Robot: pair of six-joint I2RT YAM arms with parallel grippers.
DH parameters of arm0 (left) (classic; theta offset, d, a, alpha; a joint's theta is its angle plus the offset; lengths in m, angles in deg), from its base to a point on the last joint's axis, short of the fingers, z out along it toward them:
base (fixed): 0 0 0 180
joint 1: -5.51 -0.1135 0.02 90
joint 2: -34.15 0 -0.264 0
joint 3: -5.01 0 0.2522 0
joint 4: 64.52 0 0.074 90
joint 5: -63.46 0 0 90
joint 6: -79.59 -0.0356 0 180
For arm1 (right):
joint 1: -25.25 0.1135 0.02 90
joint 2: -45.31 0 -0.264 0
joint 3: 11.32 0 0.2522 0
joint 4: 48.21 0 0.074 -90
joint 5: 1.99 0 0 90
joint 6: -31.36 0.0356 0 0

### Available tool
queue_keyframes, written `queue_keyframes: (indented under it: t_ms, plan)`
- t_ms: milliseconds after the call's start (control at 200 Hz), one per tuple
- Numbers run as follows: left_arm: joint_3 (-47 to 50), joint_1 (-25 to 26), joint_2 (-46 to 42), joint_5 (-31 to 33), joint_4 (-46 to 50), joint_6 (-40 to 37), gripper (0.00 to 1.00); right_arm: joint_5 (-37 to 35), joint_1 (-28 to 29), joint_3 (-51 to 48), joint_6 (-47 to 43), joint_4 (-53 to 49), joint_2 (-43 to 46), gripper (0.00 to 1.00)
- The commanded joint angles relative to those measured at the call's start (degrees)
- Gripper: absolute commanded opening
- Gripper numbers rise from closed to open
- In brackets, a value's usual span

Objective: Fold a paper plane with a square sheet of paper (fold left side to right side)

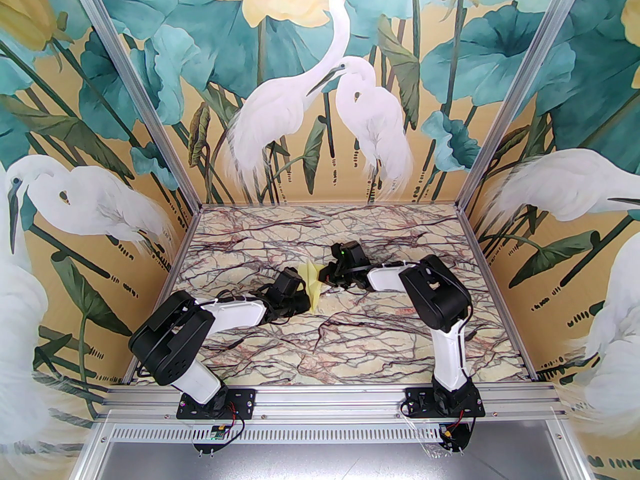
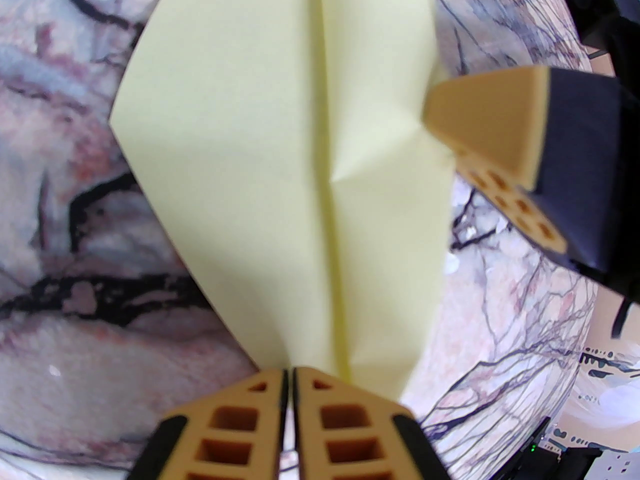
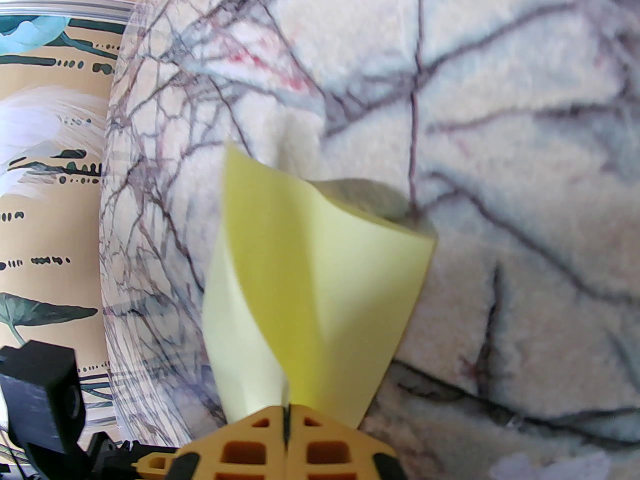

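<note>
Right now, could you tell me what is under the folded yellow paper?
The marbled table shows on both sides of the paper. The patch directly beneath it is covered, so I cannot say whether anything lies there.

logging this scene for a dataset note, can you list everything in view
paper plane: one, pale yellow, mid-table between the grippers
table: one, cream marble pattern with dark veins, under the arms
wall mural: one, teal leaves and white egrets, around the table
frame rail: one, silver, near edge, carrying the arm bases
arms: two, black and white, reaching inward
left gripper: one, orange fingers, shut on the plane's narrow end
right gripper: one, orange fingers, shut on the plane from the right
</note>
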Motion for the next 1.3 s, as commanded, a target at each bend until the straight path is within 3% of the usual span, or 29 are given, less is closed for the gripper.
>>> queue_keyframes:
  t_ms: [0, 1295]
  plan:
    - [0.0, 0.7, 2.8, 0.7, 3.8, -1.1, 0.13, -1.4, -0.3, 0.3, -1.3, -1.0, 1.0, 0.00]
    - [-1.0, 1.2, 3.6, 0.8, 4.8, -1.8, 0.13, 0.9, -1.4, 5.9, -11.8, -9.0, -4.4, 0.00]
